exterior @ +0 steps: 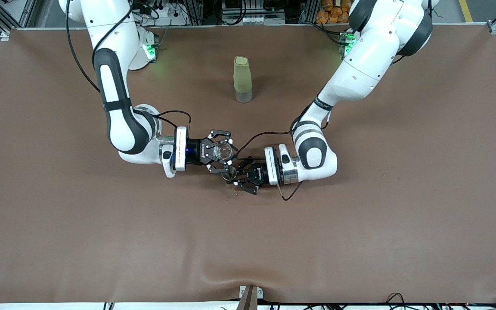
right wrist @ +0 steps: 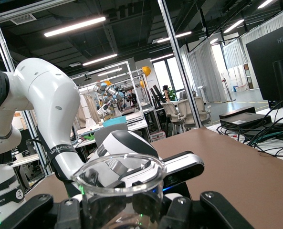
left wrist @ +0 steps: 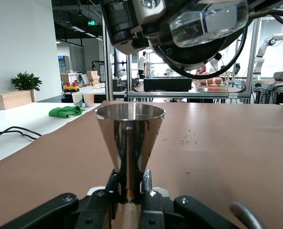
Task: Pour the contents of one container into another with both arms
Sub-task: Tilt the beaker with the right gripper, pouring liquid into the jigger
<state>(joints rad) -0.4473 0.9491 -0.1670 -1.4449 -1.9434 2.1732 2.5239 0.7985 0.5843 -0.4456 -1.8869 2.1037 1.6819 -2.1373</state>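
Note:
My right gripper (exterior: 222,151) is shut on a clear glass cup (exterior: 224,150), whose rim fills the right wrist view (right wrist: 120,183) between the gripper's black fingers (right wrist: 179,212). My left gripper (exterior: 236,174) is shut on the narrow waist of a shiny metal cone-shaped cup (exterior: 229,173), held upright with its mouth up (left wrist: 130,136). In the left wrist view the glass cup (left wrist: 208,21) hangs above the metal cup and a little to one side, with the right gripper around it. The two grippers meet over the middle of the table.
A tall pale green bottle (exterior: 243,79) stands on the brown table mat (exterior: 360,215), farther from the front camera than the grippers. A few small clear drops lie on the mat near the metal cup. The left arm's white links (right wrist: 41,100) rise beside the glass.

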